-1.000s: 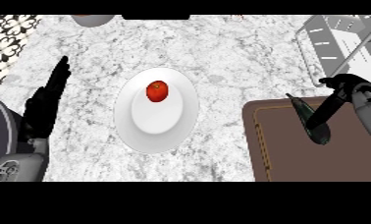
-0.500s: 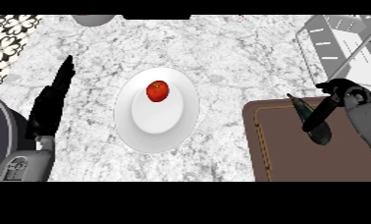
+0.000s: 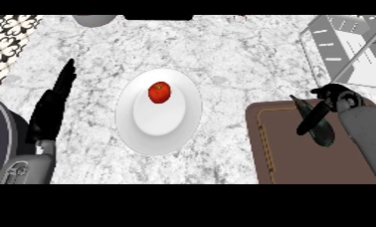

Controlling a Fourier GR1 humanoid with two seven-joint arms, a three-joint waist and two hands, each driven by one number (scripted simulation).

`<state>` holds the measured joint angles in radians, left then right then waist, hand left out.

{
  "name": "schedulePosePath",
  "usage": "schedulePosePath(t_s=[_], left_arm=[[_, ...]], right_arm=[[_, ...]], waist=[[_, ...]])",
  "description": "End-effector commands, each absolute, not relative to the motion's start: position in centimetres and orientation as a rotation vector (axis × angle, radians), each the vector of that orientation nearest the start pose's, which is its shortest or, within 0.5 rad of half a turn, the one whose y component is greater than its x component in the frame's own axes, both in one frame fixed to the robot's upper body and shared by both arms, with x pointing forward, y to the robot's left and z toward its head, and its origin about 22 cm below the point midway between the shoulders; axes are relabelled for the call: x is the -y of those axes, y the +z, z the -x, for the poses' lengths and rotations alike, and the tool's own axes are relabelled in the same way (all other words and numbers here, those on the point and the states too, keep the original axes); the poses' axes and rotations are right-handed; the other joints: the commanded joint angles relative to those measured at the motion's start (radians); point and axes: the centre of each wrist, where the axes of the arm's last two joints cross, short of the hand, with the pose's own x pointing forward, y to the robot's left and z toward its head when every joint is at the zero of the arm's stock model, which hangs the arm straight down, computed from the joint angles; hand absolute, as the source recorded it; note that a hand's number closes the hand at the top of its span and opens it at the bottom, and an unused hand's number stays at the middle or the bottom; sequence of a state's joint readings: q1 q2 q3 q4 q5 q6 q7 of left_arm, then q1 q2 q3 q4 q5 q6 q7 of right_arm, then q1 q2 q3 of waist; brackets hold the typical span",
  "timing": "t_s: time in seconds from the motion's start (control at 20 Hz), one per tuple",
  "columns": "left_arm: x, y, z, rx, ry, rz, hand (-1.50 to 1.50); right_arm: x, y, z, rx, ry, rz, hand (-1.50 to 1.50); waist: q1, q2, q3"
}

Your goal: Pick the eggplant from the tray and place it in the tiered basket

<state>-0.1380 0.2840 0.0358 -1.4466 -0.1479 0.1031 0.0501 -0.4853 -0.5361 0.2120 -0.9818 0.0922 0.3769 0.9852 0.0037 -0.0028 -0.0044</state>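
- My right hand (image 3: 332, 102) is at about 3 o'clock, over the far edge of the brown tray (image 3: 283, 156). Its fingers are open over the eggplant (image 3: 314, 121).
- The eggplant is dark and long. It lies tilted under that hand on the tray, stem end toward 11 o'clock and fat end toward 5.
- Progress, as I read it: the hand is still reaching to grasp, and the lift, the carry and the placing are not yet done.
- The tiered basket (image 3: 339, 42), grey wire and metal shelves, sits at 1 to 2 o'clock and is cut off by the frame edge. It is just beyond the tray's far side, so the carry looks short.
- What's left: grasp and raise the eggplant, move it toward 1 o'clock, clear the basket's rim and let go inside a tier. I can't say which tier from this view.
- My left hand (image 3: 53, 105) is at 9 o'clock with fingers straight, resting and holding nothing.
- A white plate (image 3: 158, 131) sits mid desk (image 3: 228, 52) with a red tomato (image 3: 159, 92) on it. It is well apart from the tray and off the path.
- A grey bowl (image 3: 94, 20) is at 11 o'clock by the far edge, only part of it in view, and it is no obstacle.
- Main risk, I'd say, is the basket's near rail and upright, since the long eggplant could clip them if carried low.
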Motion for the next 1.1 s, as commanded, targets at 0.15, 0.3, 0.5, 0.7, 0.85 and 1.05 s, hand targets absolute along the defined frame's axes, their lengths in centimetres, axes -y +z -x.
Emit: schedulePosePath(t_s=[0.15,0.3,0.5,0.7,0.85,1.05], left_arm=[[-29.9,2.2,-27.2,1.555,-0.236,-0.435,0.00],[-29.1,2.7,-27.5,1.537,-0.236,-0.422,0.00],[-29.7,2.7,-28.3,1.526,-0.222,-0.434,0.00],[-32.1,3.7,-27.0,1.538,-0.251,-0.443,0.00],[-28.9,3.9,-27.9,1.530,-0.208,-0.425,0.00],[-30.2,4.1,-28.5,1.526,-0.227,-0.455,0.00]], right_arm=[[32.7,1.3,-34.7,0.203,0.740,0.355,1.50],[31.2,1.5,-34.5,0.228,0.908,0.451,1.50],[29.9,1.6,-35.3,0.249,0.821,0.469,1.50],[30.9,3.3,-35.3,0.311,0.697,0.435,1.50],[31.6,5.2,-34.9,0.364,0.633,0.470,1.50],[26.1,10.6,-36.4,0.875,0.828,0.454,1.50]], waist=[[0.009,0.007,0.005],[0.010,0.006,0.005],[0.000,0.004,0.004],[-0.002,0.001,0.004],[-0.008,0.000,0.004],[-0.007,-0.002,0.006]])
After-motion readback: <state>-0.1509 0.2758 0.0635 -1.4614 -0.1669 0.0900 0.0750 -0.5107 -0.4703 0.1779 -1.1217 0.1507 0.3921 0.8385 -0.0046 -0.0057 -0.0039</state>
